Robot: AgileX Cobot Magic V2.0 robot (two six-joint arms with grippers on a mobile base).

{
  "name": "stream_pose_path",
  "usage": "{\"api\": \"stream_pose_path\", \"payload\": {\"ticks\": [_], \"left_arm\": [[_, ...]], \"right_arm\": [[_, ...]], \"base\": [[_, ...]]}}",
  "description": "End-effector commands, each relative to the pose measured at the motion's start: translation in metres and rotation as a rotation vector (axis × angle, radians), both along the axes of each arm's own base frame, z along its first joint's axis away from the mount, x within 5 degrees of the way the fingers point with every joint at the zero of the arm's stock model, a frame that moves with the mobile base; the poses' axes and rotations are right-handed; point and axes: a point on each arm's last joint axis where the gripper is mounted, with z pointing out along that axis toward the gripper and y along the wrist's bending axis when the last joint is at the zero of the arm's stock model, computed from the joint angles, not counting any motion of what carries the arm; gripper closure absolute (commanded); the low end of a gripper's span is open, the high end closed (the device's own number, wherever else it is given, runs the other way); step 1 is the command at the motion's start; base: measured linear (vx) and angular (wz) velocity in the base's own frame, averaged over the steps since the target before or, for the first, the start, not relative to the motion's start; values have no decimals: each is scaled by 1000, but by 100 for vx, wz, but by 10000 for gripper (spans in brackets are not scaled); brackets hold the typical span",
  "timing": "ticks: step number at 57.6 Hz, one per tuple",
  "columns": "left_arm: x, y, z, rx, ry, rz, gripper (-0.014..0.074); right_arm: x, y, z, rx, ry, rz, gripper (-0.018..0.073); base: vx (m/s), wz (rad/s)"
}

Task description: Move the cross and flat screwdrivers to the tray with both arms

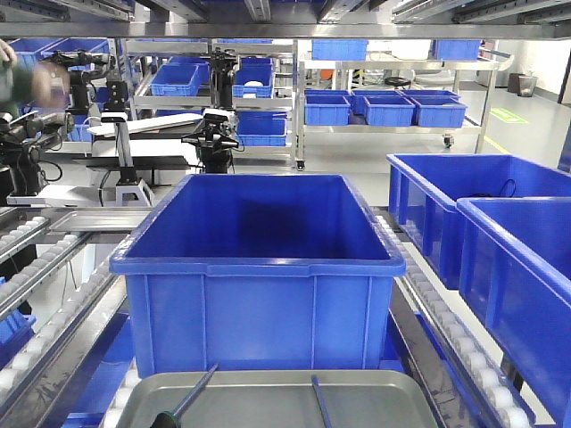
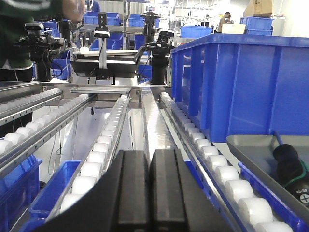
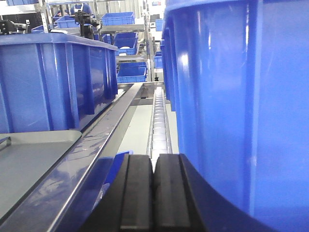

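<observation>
A grey metal tray [image 1: 268, 397] lies at the bottom of the front view, in front of a large blue bin [image 1: 259, 267]. Two screwdrivers lie in it: one with a black and green handle [image 1: 183, 406] on the left, one with a blue shaft [image 1: 319, 401] to its right. The left wrist view shows the tray's corner [image 2: 246, 145] and the black-green handle [image 2: 292, 171] at far right. My left gripper [image 2: 149, 188] is shut and empty, low beside the roller rail. My right gripper [image 3: 153, 191] is shut and empty, between the tray's rail and a blue bin.
Roller conveyor rails [image 2: 104, 145] run on both sides. More blue bins [image 1: 482, 241] stand at the right, close to my right gripper [image 3: 231, 96]. Shelves with blue bins [image 1: 384, 107] and other robot arms [image 1: 210, 134] stand behind. A person [image 1: 36, 85] is at far left.
</observation>
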Motion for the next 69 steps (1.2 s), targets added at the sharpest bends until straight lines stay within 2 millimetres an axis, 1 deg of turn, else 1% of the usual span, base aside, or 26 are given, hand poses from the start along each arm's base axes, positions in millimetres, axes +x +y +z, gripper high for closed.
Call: {"api": "stream_pose_path", "payload": {"ticks": [1, 69], "left_arm": [[0, 1, -2, -9, -70, 3, 603], [0, 1, -2, -9, -70, 3, 603]], "right_arm": [[0, 0, 2, -15, -77, 3, 571], [0, 0, 2, -15, -76, 3, 568]], "base": [[0, 0], [0, 0]]}}
